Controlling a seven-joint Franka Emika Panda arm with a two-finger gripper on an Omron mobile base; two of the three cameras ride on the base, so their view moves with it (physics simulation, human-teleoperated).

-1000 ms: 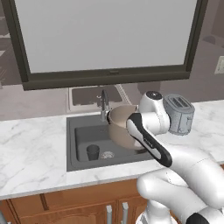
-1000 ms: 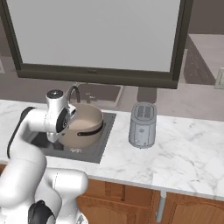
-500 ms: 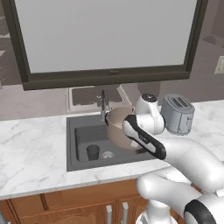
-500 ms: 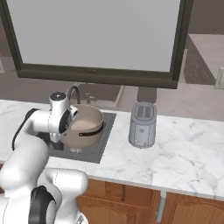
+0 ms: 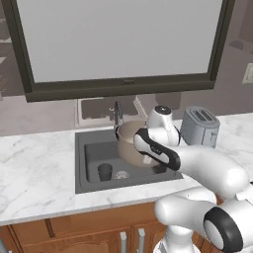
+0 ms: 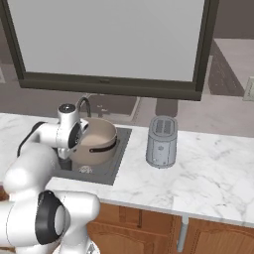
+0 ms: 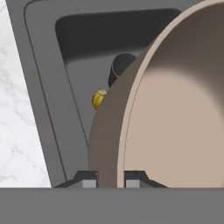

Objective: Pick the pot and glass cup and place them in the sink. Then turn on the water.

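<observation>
1. The pot (image 5: 132,143) hangs tilted over the right part of the sink (image 5: 91,153), its pale inside turned partly sideways; in the right base view the pot (image 6: 97,144) sits above the basin with a black side handle showing on its wall.
2. The gripper (image 7: 111,181) is clamped on the pot's rim: in the hand view one dark fingertip stands outside the taupe wall and the other inside, with the wall (image 7: 109,144) pinched between them.
3. The glass cup (image 5: 105,172) stands upright on the sink floor, in the left front part of the basin, apart from the pot; in the hand view it (image 7: 119,66) peeks out dark behind the pot's edge.
4. The drain (image 5: 121,175) lies just right of the cup; a small yellow piece (image 7: 99,99) shows there in the hand view.
5. The faucet (image 5: 117,114) rises at the sink's back edge, just behind the pot.
6. A grey toaster (image 5: 200,127) stands on the white marble counter (image 5: 34,168), right of the sink, near the arm (image 5: 197,163).
</observation>
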